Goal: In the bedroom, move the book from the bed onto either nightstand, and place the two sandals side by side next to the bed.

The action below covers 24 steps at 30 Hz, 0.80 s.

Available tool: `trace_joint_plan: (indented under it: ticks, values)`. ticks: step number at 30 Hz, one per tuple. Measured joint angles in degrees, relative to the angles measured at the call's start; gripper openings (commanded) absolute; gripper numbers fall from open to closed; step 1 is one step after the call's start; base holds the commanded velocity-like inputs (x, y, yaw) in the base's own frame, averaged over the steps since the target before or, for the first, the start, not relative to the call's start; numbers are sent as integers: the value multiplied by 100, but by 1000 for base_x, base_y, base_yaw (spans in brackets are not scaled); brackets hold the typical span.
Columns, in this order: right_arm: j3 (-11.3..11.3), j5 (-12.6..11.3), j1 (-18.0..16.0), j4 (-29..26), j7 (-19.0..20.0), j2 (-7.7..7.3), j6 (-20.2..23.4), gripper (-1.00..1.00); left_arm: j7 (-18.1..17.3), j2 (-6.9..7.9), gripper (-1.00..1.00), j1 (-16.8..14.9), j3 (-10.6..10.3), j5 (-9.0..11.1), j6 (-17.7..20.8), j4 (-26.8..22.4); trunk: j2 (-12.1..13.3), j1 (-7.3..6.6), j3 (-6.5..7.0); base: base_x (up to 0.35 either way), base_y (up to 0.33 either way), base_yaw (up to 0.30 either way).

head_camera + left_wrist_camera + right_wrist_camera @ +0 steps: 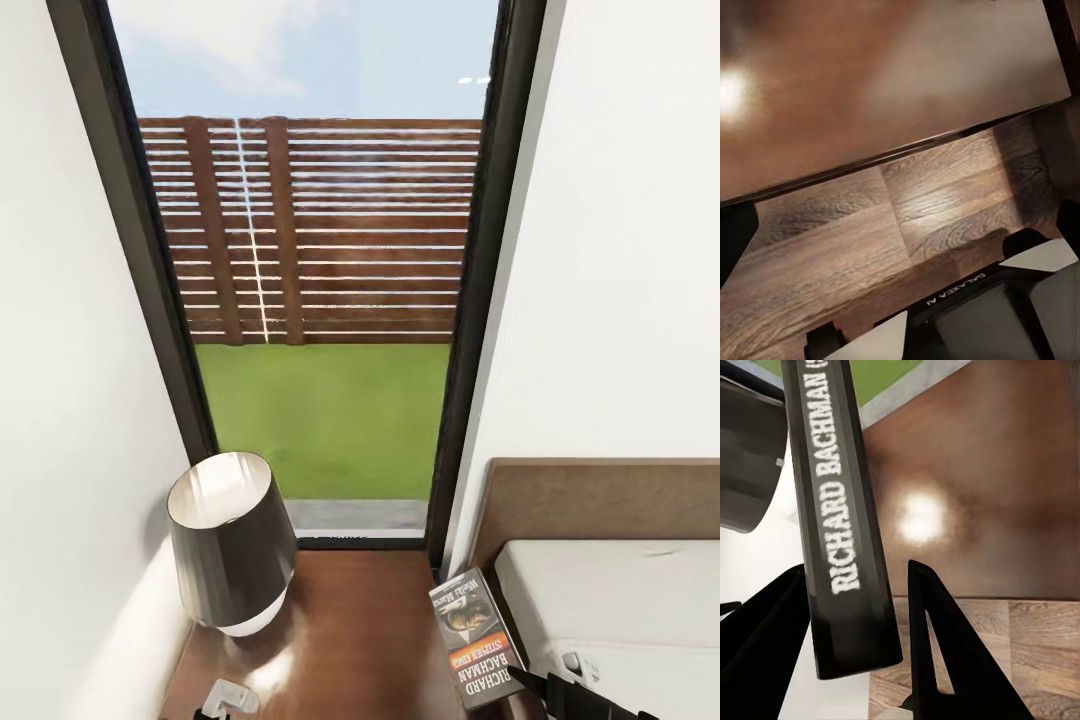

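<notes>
right claw (pixel 855 645) grips book (pixel 844 510) above nightstand (pixel 1005 472).

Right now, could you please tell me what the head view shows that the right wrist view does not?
The head view alone shows the slatted brown fence, the dark-brown wooden headboard and the light-grey mattress. The right wrist view alone shows the right gripper with a finger on either side of the book's spine. Both show the dark paperback book, the glossy dark-brown nightstand top and the dark lamp shade.
</notes>
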Motion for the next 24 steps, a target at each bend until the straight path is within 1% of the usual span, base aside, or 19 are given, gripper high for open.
trace_joint_plan:
  ticks: [3, 4, 5, 6, 7, 8, 9, 10, 13, 15, 17, 19, 21, 22, 23, 24]
  values:
    - [-1, 0, 0, 0, 5, 0, 0, -100, -26, -27, 100, 0, 26, 43, 4, -45, 0, 0, 0, 0, 0, 0]
    - [0, 0, 0, 0, 8, 0, 0, -100, -170, -87, 100, -1, 66, 240, 22, -206, 0, 0, 0, 0, 0, 0]
    - [-1, 0, 0, 0, 8, 0, 0, -100, -240, -96, 100, 0, 66, 293, 33, -268, 0, 0, 0, 0, 0, 0]
    - [-1, 0, 0, 0, 9, 0, 0, -100, -417, -99, 100, 0, 76, 403, 81, -393, 0, 0, 0, 0, 0, 0]
    - [-1, 0, 0, 0, 9, 0, 0, -100, -780, -97, 100, -2, 80, 566, 252, -589, 0, 0, 0, 0, 0, 0]
    - [-1, 0, 0, 0, 9, 0, 0, -100, -931, -93, 100, -1, 75, 611, 337, -664, 0, 0, 0, 0, 0, 0]
    - [-1, 0, 0, 0, 9, 0, 0, -100, -1235, -87, 100, -2, 72, 679, 512, -811, 0, 0, 0, 0, 0, 0]
    - [-1, 0, 0, 0, 9, 0, 0, -100, -1399, -83, 100, -1, 69, 702, 603, -892, 0, 0, 0, 0, 0, 0]
    - [-1, 0, 0, 0, 9, 0, 0, -100, -2385, -7, 100, -1, 79, 774, 1011, -1424, 0, 0, 0, 0, 0, 0]
    - [-1, 0, 0, 0, 9, 0, 0, -100, -2876, 29, 100, -1, 83, 788, 1154, -1745, 0, 0, 0, 0, 0, 0]
    - [-1, 0, 0, 0, 9, 0, 0, -100, -3116, 38, 100, -9, 84, 794, 1348, -2031, 0, 0, 0, 0, 0, 0]
    - [-1, 0, 0, 0, 9, 0, 0, -100, -3254, 72, 100, -20, 82, 796, 1676, -2395, 0, 0, 0, 0, 0, 0]
    - [0, 0, 0, 0, 4, 0, 0, -100, -3462, 159, 100, -30, 79, 799, 1929, -2690, 0, 0, 0, 0, 0, 0]
    - [-1, 0, 0, 0, 5, 0, 0, -100, -3561, 181, 100, -33, 78, 799, 1989, -2759, 0, 0, 0, 0, 0, 0]
    - [0, -1, 0, 0, 5, 0, 0, -100, -3789, 211, 100, -41, 78, 798, 2089, -2876, 0, 0, 0, 0, 0, 0]
    - [-1, 0, 0, 0, 3, 0, 0, -100, -4165, 233, 100, -58, 78, 794, 2211, -3030, 0, 0, 0, 0, 0, 0]
